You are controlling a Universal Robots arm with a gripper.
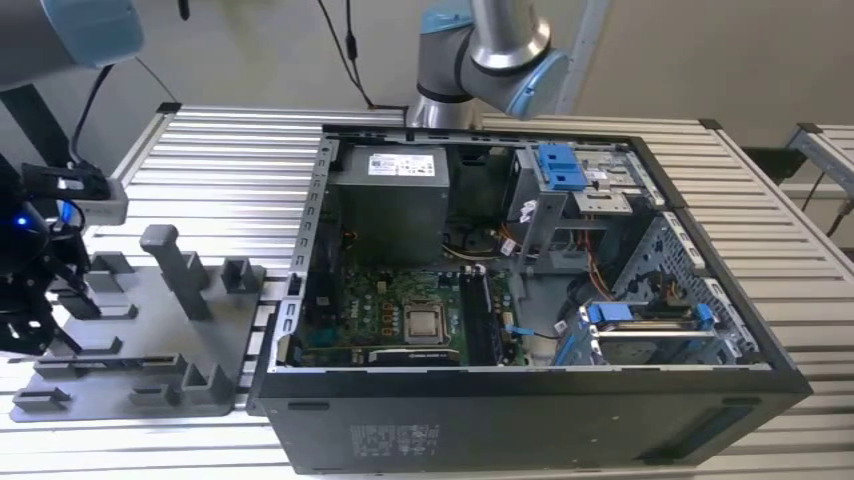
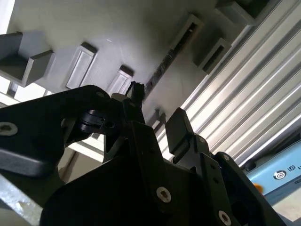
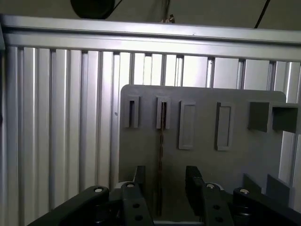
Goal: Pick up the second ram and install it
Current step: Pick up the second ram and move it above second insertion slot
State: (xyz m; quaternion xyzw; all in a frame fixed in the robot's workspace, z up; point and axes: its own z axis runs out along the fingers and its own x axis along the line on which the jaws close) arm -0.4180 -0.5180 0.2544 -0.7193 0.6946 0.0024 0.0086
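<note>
The second ram (image 3: pixel 161 136) stands on edge in a narrow slot of the grey holder plate (image 3: pixel 235 155), seemingly kept upright so its flat faces can be pinched, and the gripper (image 3: pixel 165 173) hangs over that plate, fingers apart, straddling the card without clamping it

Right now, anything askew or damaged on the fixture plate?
Nothing stands out. The second ram stands edge-on in its slot on the grey fixture plate, in line with it, no damage visible. The gripper is open, a finger on each side of the ram, clear of it.
</note>
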